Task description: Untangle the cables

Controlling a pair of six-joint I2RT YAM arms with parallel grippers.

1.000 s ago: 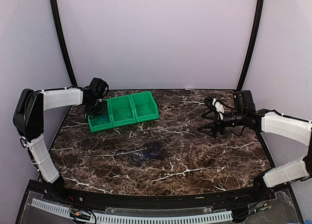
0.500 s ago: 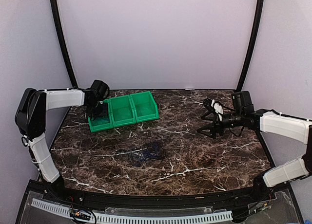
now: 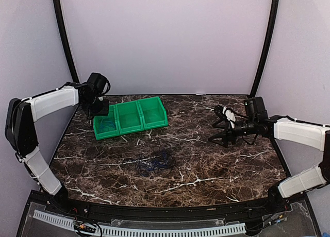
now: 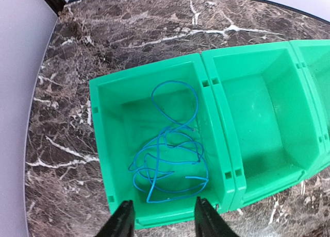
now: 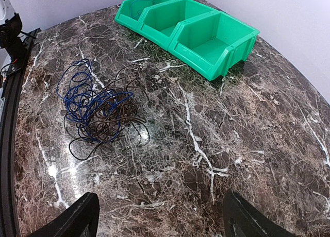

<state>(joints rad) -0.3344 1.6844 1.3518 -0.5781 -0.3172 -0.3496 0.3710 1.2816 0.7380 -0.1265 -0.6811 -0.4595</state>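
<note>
Hovered spread, empty.
Held left pincer over blue cable in bin, right pincer facing blue-black tangle on worktop.

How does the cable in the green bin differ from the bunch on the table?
The cable in the green bin is light blue and single; the bunch on the table tangles dark blue and black cords. The cable sits in an end compartment, the bunch on the marble. Both form thin loops.

Green three-compartment bin, dark marble table
</note>
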